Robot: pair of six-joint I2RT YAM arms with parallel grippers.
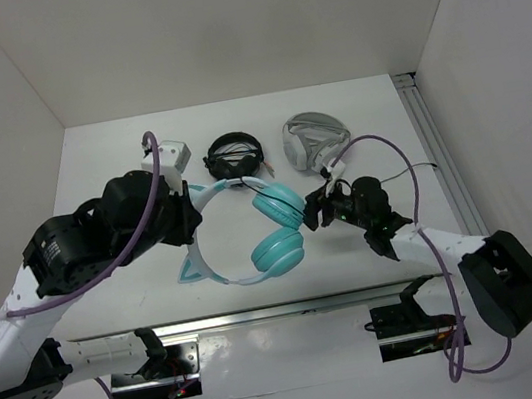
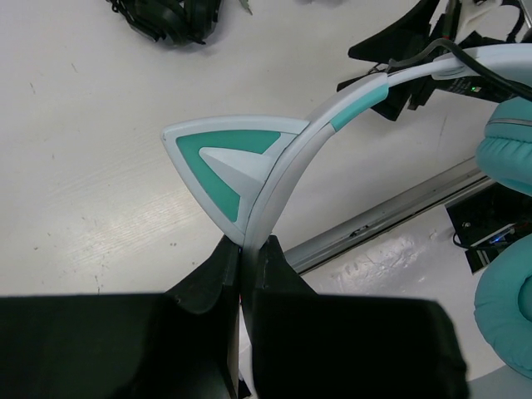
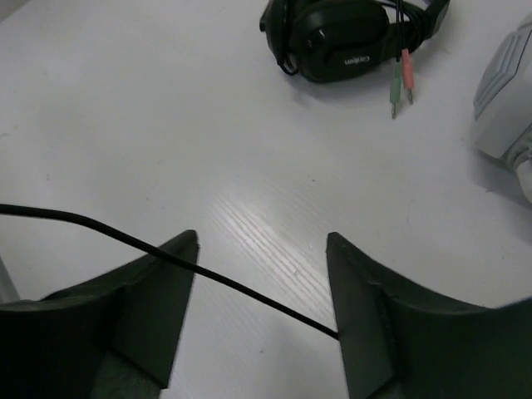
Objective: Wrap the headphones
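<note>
The teal headphones [image 1: 275, 226] hang in the air over the table's middle, with their pale blue headband [image 1: 200, 232] and two cat ears to the left. My left gripper [image 1: 188, 218] is shut on the headband [image 2: 274, 179] just below one cat ear [image 2: 223, 160]; the teal ear cups [image 2: 509, 158] show at the right of that view. My right gripper [image 1: 314, 210] is open just right of the ear cups. In the right wrist view the thin black cable [image 3: 241, 288] runs across the gap between its spread fingers [image 3: 262, 238] and meets the right finger.
Black headphones [image 1: 235, 154] and white-grey headphones [image 1: 314, 139] lie at the back, also seen in the right wrist view as black headphones [image 3: 349, 33] with pink and green plugs. Metal rails run along the right edge [image 1: 439, 157] and front [image 1: 264, 313].
</note>
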